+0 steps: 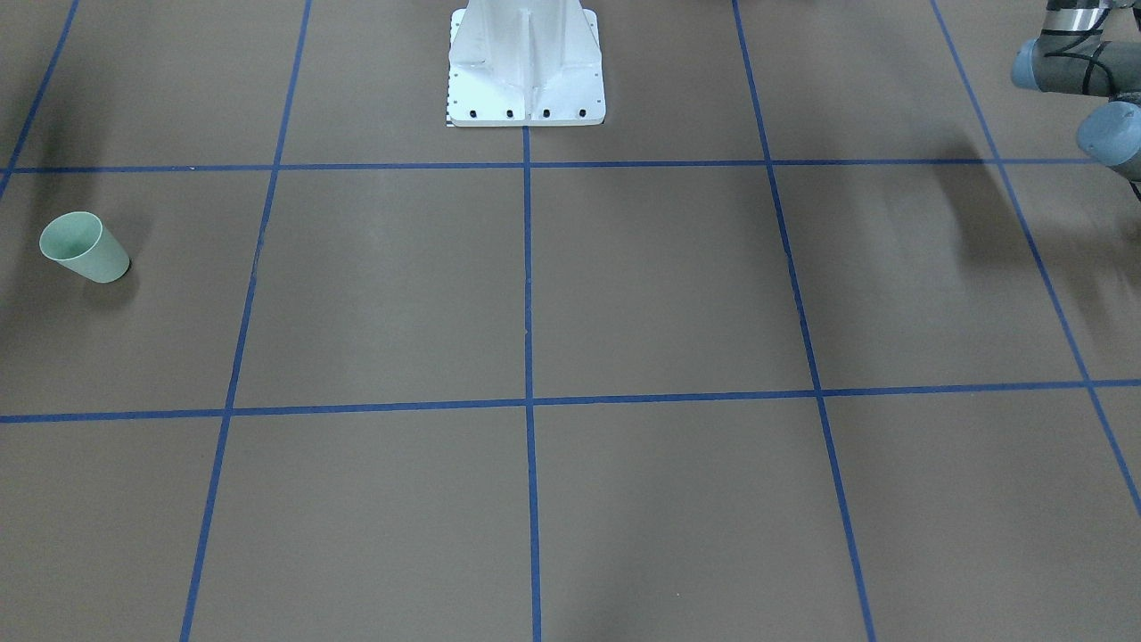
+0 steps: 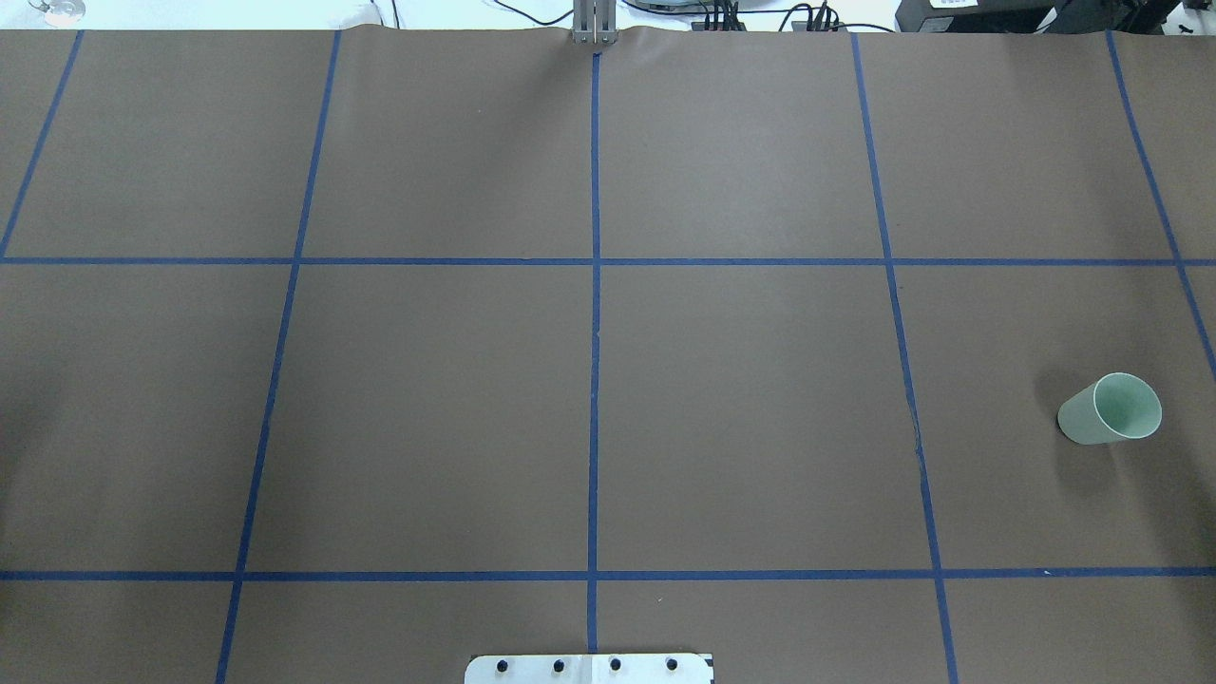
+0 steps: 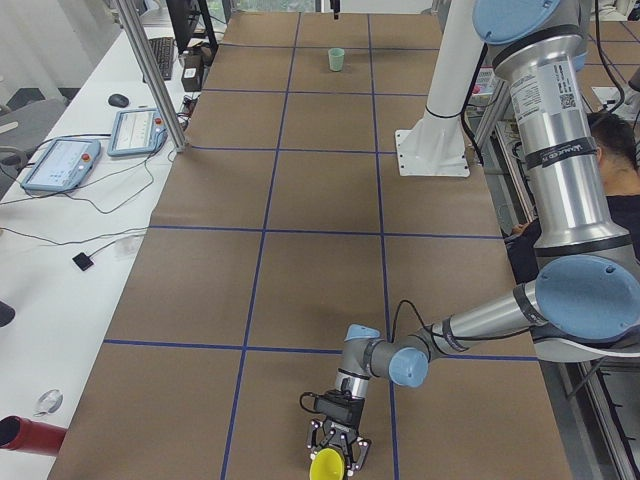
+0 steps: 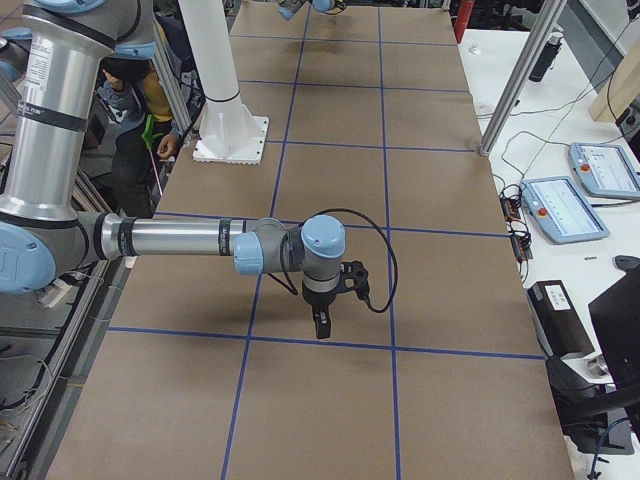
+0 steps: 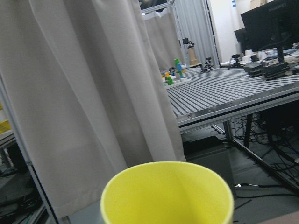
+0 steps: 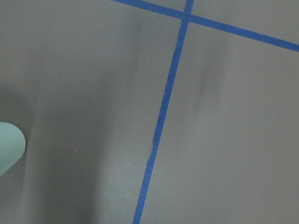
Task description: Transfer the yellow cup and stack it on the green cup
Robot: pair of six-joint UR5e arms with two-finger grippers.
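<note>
The green cup (image 2: pixel 1110 410) stands upright on the brown table at the robot's right; it also shows in the front view (image 1: pixel 85 248) and far off in the left side view (image 3: pixel 337 59). Its edge shows in the right wrist view (image 6: pixel 9 147). The yellow cup (image 3: pixel 329 466) sits at the tip of my left gripper (image 3: pixel 338 448), above the table's left end, and its open mouth fills the bottom of the left wrist view (image 5: pixel 167 193). That gripper is closed on the cup. My right gripper (image 4: pixel 320 326) hangs above the table, open.
The white robot base (image 1: pixel 526 67) stands at the middle of the near edge. Blue tape lines (image 2: pixel 595 285) divide the table into squares. Left arm joints (image 1: pixel 1083 76) show at the front view's top right. Tablets (image 3: pixel 95 145) lie on a side bench.
</note>
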